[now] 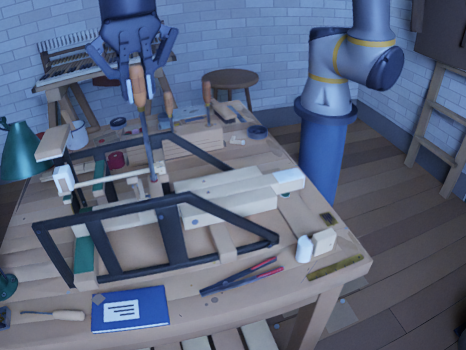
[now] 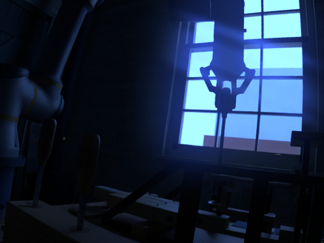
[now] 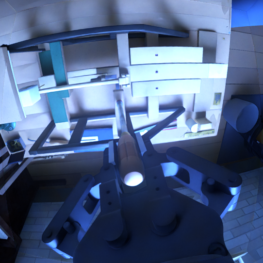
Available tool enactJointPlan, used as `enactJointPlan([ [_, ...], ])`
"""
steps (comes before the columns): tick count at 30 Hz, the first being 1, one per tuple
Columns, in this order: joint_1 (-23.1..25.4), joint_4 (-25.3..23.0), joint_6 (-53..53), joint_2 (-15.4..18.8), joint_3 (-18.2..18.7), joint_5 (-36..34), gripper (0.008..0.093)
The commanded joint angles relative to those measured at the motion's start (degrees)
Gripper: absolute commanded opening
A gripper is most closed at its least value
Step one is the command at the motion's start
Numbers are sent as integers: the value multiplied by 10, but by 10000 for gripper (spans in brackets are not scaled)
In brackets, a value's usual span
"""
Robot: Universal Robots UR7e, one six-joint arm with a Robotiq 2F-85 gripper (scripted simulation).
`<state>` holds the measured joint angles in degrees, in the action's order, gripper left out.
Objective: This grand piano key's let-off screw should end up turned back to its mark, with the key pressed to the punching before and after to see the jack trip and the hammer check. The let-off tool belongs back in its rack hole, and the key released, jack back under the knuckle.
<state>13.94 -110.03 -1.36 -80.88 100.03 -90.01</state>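
Note:
On the workbench a piano action model sits inside a dark metal frame (image 1: 165,235), with three pale wooden keys (image 1: 235,192) pointing right and a hammer shank (image 1: 107,181) running left to a white hammer head (image 1: 62,179). The let-off tool (image 1: 142,125), with an orange wooden handle and a long thin steel shaft, is held upright by its handle in my closed gripper (image 1: 139,87). Its tip reaches down into the action beside the key ends (image 3: 119,94). The tool rack block (image 1: 192,135) behind the action holds two other wooden-handled tools upright. The let-off screw itself is hidden.
The robot's blue base column (image 1: 325,145) stands at the bench's right rear. On the front of the bench lie a blue notebook (image 1: 130,308), red-handled pliers (image 1: 242,276), a brass ruler (image 1: 335,267) and a small white cylinder (image 1: 303,248). A green lamp (image 1: 17,150) stands at the left.

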Motion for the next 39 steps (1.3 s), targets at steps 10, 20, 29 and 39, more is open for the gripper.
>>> enactJointPlan([
  [10, 0, 2, 91, 3, 3, 0, 80],
  [20, 0, 2, 185, 3, 3, 0, 80],
  [29, 0, 2, 271, 3, 3, 0, 80],
  [39, 0, 2, 365, 3, 3, 0, 80],
])
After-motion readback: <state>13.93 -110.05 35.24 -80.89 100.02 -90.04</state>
